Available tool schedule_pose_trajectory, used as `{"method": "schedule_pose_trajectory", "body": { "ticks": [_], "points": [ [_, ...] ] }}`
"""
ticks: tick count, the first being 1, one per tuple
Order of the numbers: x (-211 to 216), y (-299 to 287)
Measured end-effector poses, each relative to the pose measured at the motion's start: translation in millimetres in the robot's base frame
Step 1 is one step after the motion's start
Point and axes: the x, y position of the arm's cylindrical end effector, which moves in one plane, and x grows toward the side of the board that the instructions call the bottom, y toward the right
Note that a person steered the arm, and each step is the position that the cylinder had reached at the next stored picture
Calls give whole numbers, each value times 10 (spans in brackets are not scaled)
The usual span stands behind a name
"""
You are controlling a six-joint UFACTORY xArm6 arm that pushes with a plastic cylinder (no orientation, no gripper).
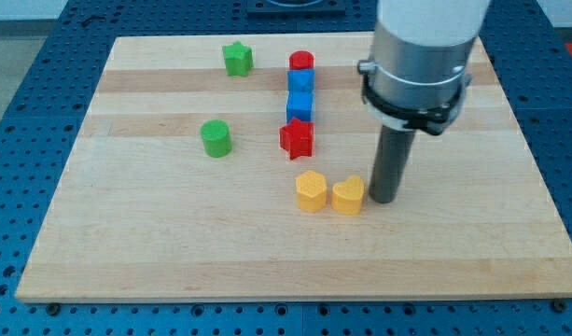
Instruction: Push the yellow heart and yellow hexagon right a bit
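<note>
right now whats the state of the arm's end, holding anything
No jaws here: my tip is a bare dark rod holding nothing, down at the wooden board right beside the yellow heart block, on the view's right.

The yellow heart [348, 196] lies flat just to the view's left of my tip [383, 201] — touching it or nearly so. The yellow hexagon [311, 190] sits just off the heart's far side — one block farther left of the tip.

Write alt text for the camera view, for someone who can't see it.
My tip rests on a wooden board, just right of a yellow heart and yellow hexagon sitting side by side. Above them a red star, two blue blocks and a red cylinder form a column; a green cylinder and green star lie left.
</note>
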Motion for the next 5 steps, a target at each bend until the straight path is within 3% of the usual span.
{"method": "schedule_pose_trajectory", "body": {
  "ticks": [1,3,5],
  "points": [
    [-12,216],
    [152,-311],
    [146,-294]
  ]
}}
